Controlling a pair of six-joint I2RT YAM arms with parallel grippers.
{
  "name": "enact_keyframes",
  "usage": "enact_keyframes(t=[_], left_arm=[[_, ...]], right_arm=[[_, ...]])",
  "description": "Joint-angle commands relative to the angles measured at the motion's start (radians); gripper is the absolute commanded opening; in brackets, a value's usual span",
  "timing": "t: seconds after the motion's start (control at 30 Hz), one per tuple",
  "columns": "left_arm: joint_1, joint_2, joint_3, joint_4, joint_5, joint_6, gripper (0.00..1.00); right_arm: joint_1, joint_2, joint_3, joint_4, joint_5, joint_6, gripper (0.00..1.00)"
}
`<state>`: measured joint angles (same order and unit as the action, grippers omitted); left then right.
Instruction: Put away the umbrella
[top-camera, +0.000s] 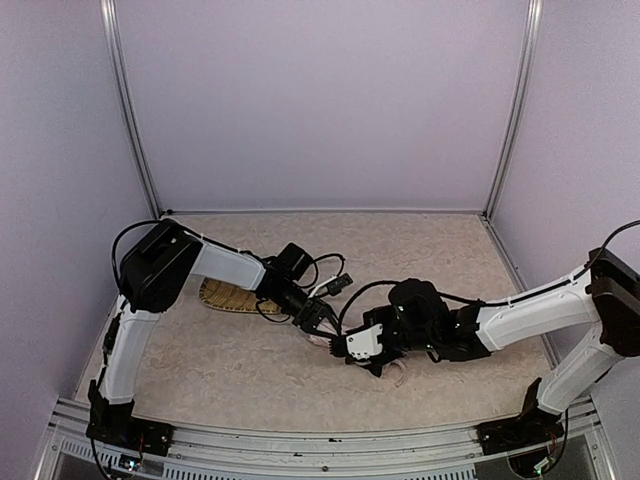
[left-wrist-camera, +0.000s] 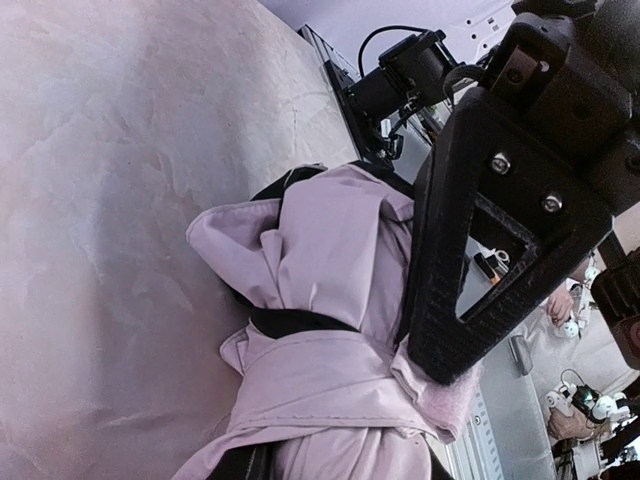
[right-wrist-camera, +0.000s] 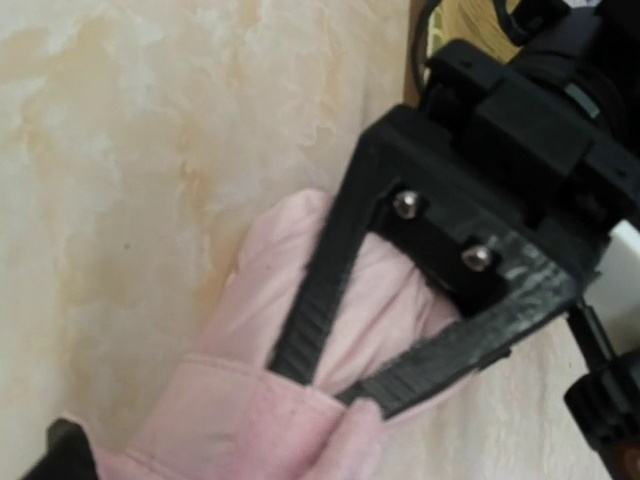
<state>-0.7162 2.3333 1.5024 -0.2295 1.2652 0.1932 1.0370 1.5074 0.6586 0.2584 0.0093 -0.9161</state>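
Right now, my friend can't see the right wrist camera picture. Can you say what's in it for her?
The black right tool is pinched shut on a bunched fold of the pale pink umbrella, seen from very close up. The umbrella lies on a beige marbled table.
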Motion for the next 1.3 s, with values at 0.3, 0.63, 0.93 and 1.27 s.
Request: enact_keyframes(t=[0.3,0.63,0.93,1.27], left_arm=[[0.121,-0.004,-0.114,0.241,-0.370,-0.026,0.40],[0.144,-0.056,-0.165,0.233,-0.268,0.064,0.56],[0.164,-0.135,-0.219,0.307,-0.220,0.041,0.62],[0.107,-0.297,-0.264,0.357,-0.381,0.054,0.71]], right_arm=[[0.085,0.128,-0.035,0.034,-0.147,-0.037,0.00],[0.067,0.154,-0.035,0.023,-0.090,-0.067,0.00],[0.061,0.160,-0.021,0.029,-0.089,-0.064,0.00],[0.061,0.166,-0.019,0.031,-0.084,-0.060,0.00]])
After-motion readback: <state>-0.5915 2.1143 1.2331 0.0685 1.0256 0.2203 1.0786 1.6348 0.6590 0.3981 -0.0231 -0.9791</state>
